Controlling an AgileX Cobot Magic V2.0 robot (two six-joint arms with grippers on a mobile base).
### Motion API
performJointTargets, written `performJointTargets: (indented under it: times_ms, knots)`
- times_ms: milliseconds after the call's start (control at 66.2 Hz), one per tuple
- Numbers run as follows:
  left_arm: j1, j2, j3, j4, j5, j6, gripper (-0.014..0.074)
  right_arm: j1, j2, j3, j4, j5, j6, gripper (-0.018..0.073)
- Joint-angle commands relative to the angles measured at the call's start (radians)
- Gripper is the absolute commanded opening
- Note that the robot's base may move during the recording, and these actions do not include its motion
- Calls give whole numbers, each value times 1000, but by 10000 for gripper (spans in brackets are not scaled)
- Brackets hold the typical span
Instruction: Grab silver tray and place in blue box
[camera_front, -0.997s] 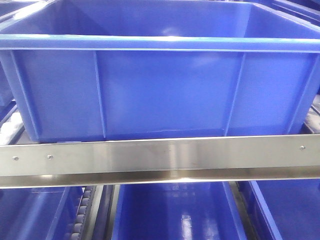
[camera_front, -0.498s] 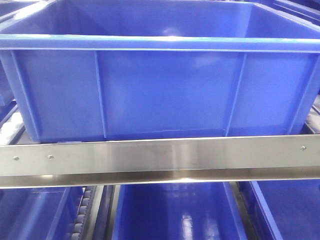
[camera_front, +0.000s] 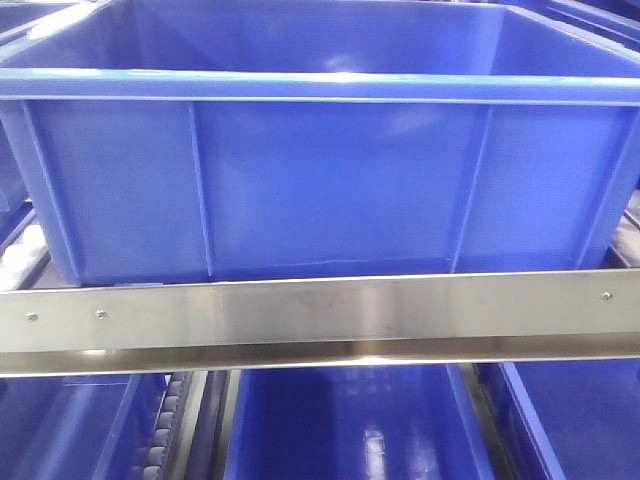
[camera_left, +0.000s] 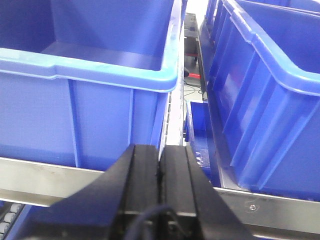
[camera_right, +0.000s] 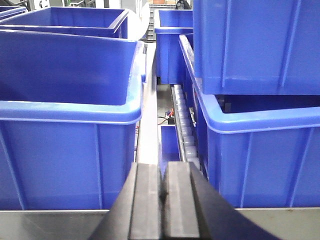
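Observation:
The blue box (camera_front: 320, 170) fills the front view, a deep bright-blue crate with a thick rim and ribbed walls, standing just behind a steel rail. The silver tray is out of view in every frame. My left gripper (camera_left: 160, 150) is shut with nothing between its black fingers, and it points at the gap between two blue crates. My right gripper (camera_right: 162, 165) is also shut and empty, aimed at the narrow gap between two crates. Neither gripper shows in the front view.
A brushed steel rail (camera_front: 320, 310) runs across in front of the box, with more blue crates (camera_front: 350, 420) on the level below. Blue crates stand left (camera_left: 75, 100) and right (camera_left: 270, 100) of the left gripper. A roller track (camera_right: 186, 125) runs between crates, and stacked crates (camera_right: 255, 45) rise at the right.

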Motion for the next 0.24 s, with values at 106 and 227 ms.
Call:
performJointTargets:
  times_ms: [106, 227]
  knots:
    - [3, -17, -4, -8, -85, 0, -105, -8, -21, 3, -2, -97, -2, 53]
    - [3, -17, -4, -8, -85, 0, -105, -8, -21, 3, -2, -97, -2, 53]
